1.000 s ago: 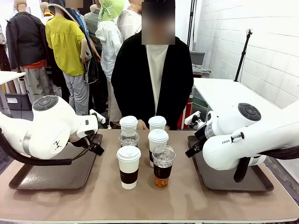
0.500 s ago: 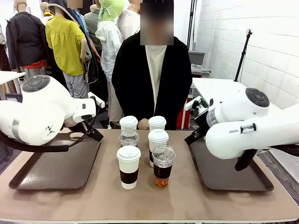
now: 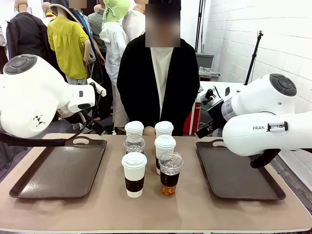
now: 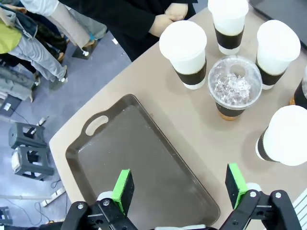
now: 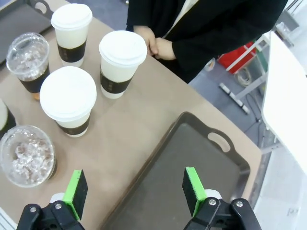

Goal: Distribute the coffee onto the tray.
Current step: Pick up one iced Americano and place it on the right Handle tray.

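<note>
I have room on both sides: the left tray (image 3: 58, 170) and the right tray (image 3: 239, 170) lie with their dark floors open inside raised rims, handle slots at the far ends. My left gripper (image 4: 180, 187) and right gripper (image 5: 135, 186) hang over the trays' inner edges, jaws spread wide with nothing between the pads. The coffee (image 3: 165, 146) stands on the table (image 3: 146, 209) between the trays, near the person's hands (image 5: 160, 47): four white paper cups (image 3: 134, 173) with white lids and dark brown sleeves, and two clear dome-lidded cups (image 3: 170, 170) of brown drink with ice. The only writing I can read is "FRAN" on the right arm (image 3: 263, 141).
</note>
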Controlling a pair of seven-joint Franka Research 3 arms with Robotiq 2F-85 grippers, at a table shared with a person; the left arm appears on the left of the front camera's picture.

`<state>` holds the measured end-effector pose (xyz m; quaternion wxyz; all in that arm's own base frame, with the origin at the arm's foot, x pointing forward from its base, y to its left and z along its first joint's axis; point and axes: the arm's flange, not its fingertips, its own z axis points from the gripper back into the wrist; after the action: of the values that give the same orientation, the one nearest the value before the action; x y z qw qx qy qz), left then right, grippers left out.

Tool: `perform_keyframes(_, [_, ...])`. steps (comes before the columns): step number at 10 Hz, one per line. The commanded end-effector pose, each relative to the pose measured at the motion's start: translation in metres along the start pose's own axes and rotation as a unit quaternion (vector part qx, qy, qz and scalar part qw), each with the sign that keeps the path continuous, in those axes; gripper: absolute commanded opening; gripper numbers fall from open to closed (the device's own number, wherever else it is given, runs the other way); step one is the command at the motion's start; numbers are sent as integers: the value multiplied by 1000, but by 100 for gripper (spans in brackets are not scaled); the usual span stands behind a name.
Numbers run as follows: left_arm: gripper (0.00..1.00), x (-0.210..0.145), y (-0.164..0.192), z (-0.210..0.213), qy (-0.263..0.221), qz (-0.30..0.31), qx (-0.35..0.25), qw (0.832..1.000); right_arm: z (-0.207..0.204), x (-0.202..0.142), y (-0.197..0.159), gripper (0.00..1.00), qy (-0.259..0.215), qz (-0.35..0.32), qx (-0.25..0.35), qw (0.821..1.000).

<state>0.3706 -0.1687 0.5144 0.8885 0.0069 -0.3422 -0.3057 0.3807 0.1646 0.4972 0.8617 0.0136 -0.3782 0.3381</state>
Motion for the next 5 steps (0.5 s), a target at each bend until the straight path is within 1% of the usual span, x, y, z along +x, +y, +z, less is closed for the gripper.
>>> perform_keyframes(1, [100,0,5,5,9,-23,-16,1000,5,2,-7,100,14,-5,17,1000])
perform_keyframes(2, [100,3,11,5,12,-48,-44,998,6,3,-14,100,19,-2,47,999])
perform_keyframes(3, [100,8,18,4,16,-86,-75,993,8,7,-22,100,22,-4,81,997])
perform_keyframes(5, [100,15,25,2,26,-132,-114,984,10,11,-32,100,30,-5,124,992])
